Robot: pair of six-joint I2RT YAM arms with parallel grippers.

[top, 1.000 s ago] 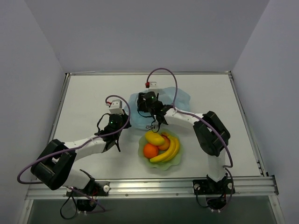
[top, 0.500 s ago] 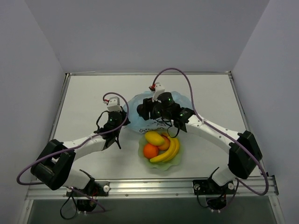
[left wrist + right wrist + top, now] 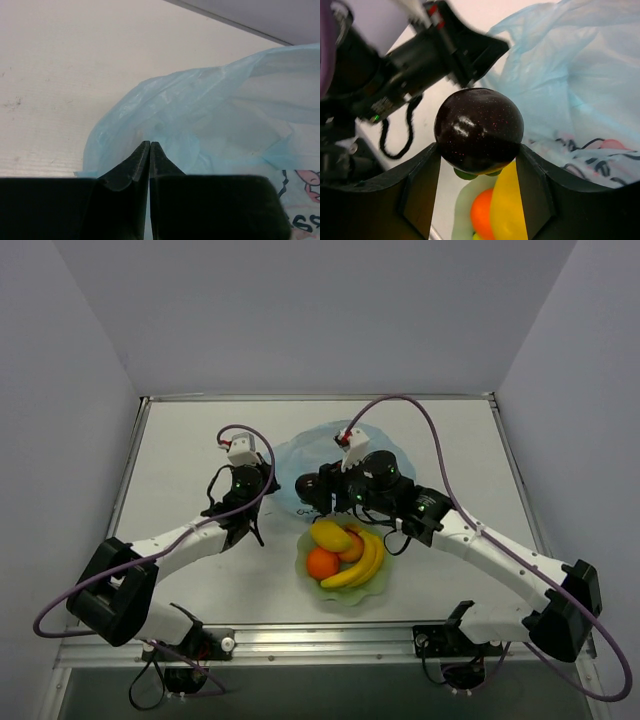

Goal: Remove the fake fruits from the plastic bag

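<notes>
The light-blue plastic bag (image 3: 300,454) stands open beyond the pale green bowl (image 3: 384,581). My right gripper (image 3: 311,491) is shut on the small dark round fruit (image 3: 479,130), held over the bag's near edge and the bowl's far-left rim. In the bowl lie the orange (image 3: 322,563), the yellow oval fruit (image 3: 331,535), the peach-pink one (image 3: 353,546) and the bananas (image 3: 363,566). My left gripper (image 3: 150,144) is shut, its tips at the bag's left edge (image 3: 210,105) with thin film between them. The bag (image 3: 570,75), the orange (image 3: 482,215) and the bowl's rim (image 3: 462,205) show under the right gripper.
The left arm's gripper body (image 3: 470,50) and its cables sit close to the left of my right gripper. A metal rail (image 3: 320,635) runs along the table's near edge. Grey walls stand at the sides and back.
My right gripper has drawn back from over the bag toward the bowl, with its elbow swung out to the right. The left gripper has shifted slightly farther from me along the bag's left edge.
</notes>
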